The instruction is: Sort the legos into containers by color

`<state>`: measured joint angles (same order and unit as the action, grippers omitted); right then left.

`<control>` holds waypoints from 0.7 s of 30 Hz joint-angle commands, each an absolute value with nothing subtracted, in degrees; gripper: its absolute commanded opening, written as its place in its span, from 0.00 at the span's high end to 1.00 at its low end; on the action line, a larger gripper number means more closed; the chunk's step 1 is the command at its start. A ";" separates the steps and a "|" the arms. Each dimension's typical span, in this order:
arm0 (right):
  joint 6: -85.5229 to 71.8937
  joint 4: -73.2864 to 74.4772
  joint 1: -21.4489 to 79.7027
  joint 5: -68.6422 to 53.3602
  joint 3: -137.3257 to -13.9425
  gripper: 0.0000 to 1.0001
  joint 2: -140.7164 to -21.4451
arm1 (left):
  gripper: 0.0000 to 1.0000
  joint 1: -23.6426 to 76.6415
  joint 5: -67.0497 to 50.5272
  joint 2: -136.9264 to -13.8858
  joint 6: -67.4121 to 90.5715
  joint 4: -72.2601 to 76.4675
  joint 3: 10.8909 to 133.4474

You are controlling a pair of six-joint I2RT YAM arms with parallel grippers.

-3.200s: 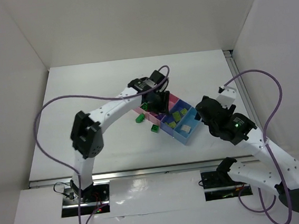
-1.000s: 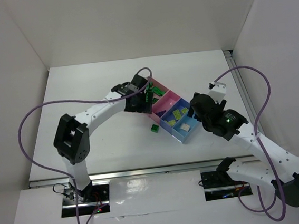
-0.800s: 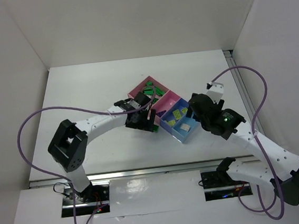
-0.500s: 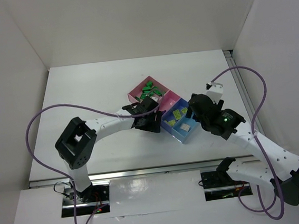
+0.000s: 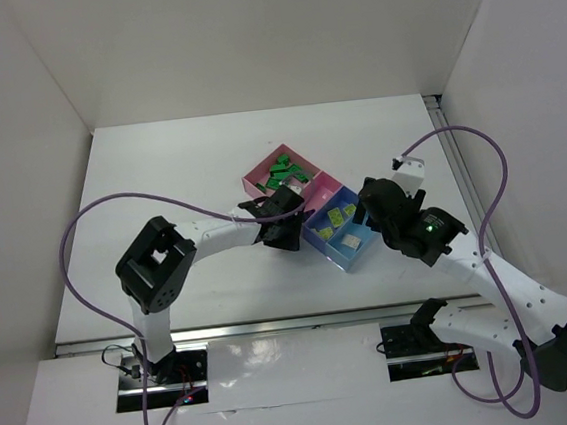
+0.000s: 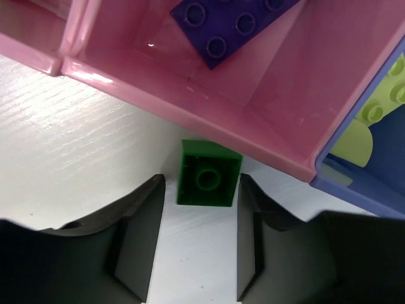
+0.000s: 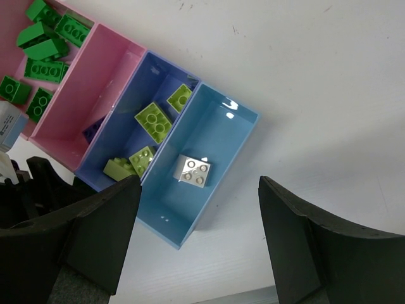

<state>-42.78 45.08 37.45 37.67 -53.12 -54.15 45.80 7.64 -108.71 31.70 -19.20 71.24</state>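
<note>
Small dark green plastic brick (image 6: 207, 174): hollow underside up, sitting between the left fingers (image 6: 136, 234) at their tips, far edge against the pink plastic bin (image 6: 190, 82). Dark purple brick (image 6: 231, 22) lies inside that bin, beyond the fingertips. Cream-white brick (image 7: 192, 171) sits in the light blue bin (image 7: 221, 133), well below the right fingers (image 7: 95, 228).

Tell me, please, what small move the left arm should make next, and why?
Probably close the left fingers on the green brick: they straddle it on the table with slim gaps either side, just outside the wall of the pink bin, so it looks ready to pinch and lift.
</note>
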 commanded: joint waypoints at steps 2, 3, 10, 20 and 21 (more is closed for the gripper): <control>-42.89 43.77 37.18 38.67 -53.09 0.18 -54.23 | 0.52 46.14 9.23 -109.42 31.55 -17.93 71.81; -42.89 43.77 37.18 38.67 -53.09 0.18 -54.23 | 0.59 46.14 9.75 -108.29 31.55 -18.54 71.81; -42.89 43.25 37.18 38.67 -53.09 0.18 -53.70 | 0.73 46.14 12.65 -100.83 30.41 -22.58 72.33; -42.89 42.71 37.18 38.67 -52.47 0.18 -53.70 | 0.77 44.82 20.65 -95.97 31.64 -25.14 75.29; -42.89 42.71 37.18 38.67 -52.47 0.18 -53.70 | 0.77 44.13 21.18 -96.67 31.64 -25.14 76.80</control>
